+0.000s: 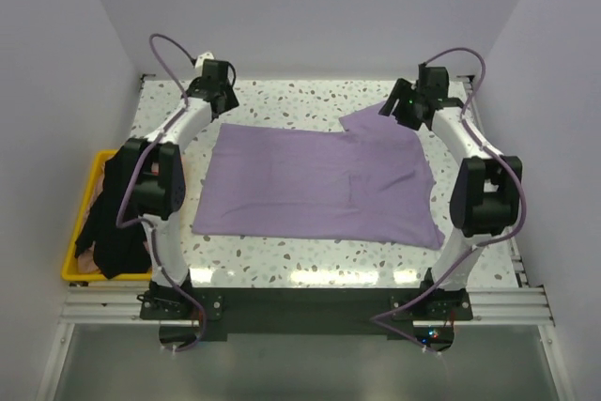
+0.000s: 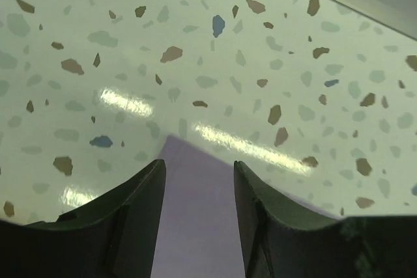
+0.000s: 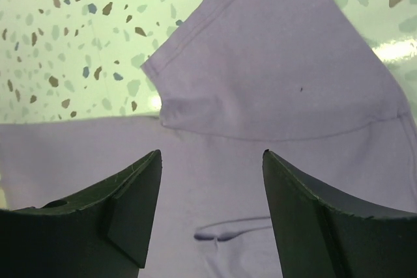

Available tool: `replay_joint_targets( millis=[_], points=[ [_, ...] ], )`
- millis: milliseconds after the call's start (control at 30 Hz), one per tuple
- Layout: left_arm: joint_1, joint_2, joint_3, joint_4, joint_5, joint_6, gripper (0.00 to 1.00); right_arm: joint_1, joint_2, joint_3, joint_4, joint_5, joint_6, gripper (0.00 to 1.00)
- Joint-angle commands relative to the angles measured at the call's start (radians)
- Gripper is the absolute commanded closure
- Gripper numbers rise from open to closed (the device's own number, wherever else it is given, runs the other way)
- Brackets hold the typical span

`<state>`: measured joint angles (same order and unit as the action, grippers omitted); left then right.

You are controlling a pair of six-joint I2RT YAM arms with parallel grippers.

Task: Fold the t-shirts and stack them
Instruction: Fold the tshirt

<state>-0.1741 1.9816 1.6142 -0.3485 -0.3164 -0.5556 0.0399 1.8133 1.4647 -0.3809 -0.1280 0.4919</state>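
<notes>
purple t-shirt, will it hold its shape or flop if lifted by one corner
Probably floppy: the purple t-shirt lies limp and flat on the table, with soft wrinkles near its sleeve, so a lifted corner would likely drape. It looks thin, so likely light. Pushed, it would probably bunch rather than slide whole.

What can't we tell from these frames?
- Yellow crate contents: top view, black t-shirt and left arm cover them.
- Lavender t-shirt, left wrist view: only a corner shows; fingers of the left gripper and the bottom edge hide the rest.
</notes>
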Motion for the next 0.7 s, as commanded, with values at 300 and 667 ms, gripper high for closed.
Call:
replay_joint_targets(
  millis=[300,667],
  points=[
    [0.013,0.298,0.296,-0.133,-0.084,0.145,0.55,0.003,0.251,0.249,0.031,-0.016,-0.121,0.36],
    [0.013,0.349,0.282,-0.135,-0.082,0.114,0.54,0.002,0.294,0.283,0.036,-0.016,-0.148,0.36]
  ],
)
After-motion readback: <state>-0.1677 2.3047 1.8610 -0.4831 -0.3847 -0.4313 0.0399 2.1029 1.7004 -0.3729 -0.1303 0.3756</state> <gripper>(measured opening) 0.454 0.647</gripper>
